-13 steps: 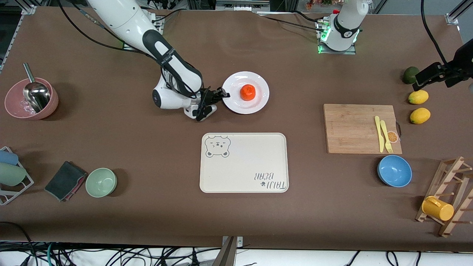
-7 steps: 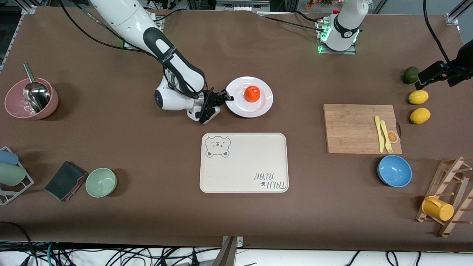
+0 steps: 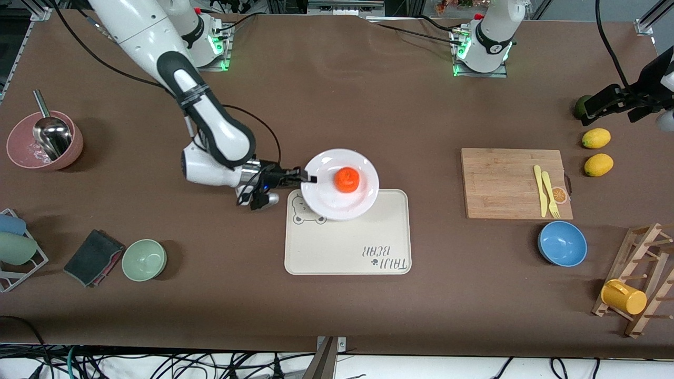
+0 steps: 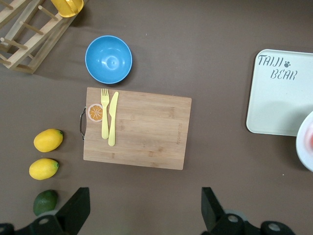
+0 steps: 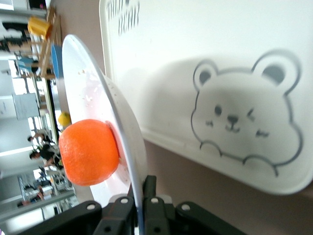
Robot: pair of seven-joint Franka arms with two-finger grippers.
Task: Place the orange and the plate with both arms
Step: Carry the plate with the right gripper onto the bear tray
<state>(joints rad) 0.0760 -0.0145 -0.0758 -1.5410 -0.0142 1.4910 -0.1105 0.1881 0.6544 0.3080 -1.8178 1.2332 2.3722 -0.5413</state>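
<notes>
Right end effector (image 3: 307, 178) clenched on the plate's (image 3: 321, 202) rim at the edge toward the right arm's end of the tabletop (image 3: 368, 105), fingers (image 5: 149, 188) pinching the thin white edge as seen in the right wrist view. Plate lifted clear, over the tray's (image 3: 347, 247) corner with the bear drawing (image 3: 309, 216), partly covering that drawing in the front view and casting a shadow on the tray. Orange (image 3: 347, 179) resting near the plate's middle, touching it, carried along. Left end effector (image 3: 613, 102) released, fingers (image 4: 76, 210) spread wide, up in the air at the left arm's end of the tabletop, over the spot by the green fruit (image 3: 581, 105); left arm waiting. Two lemons (image 3: 596, 138) just beside that fruit, nearer to the front camera. Board (image 3: 505, 181) between tray and lemons, bearing a yellow knife (image 3: 539, 190), a yellow fork (image 3: 550, 193) and a small orange-slice picture (image 3: 559, 195). Blue bowl (image 3: 562, 243) nearer to the camera than the board; wooden rack (image 3: 645, 273) with a yellow cup (image 3: 623, 297) beside it. At the right arm's end: pink bowl (image 3: 26, 158) with a metal scoop (image 3: 51, 134), green bowl (image 3: 144, 259), folded dark cloth (image 3: 93, 257).
</notes>
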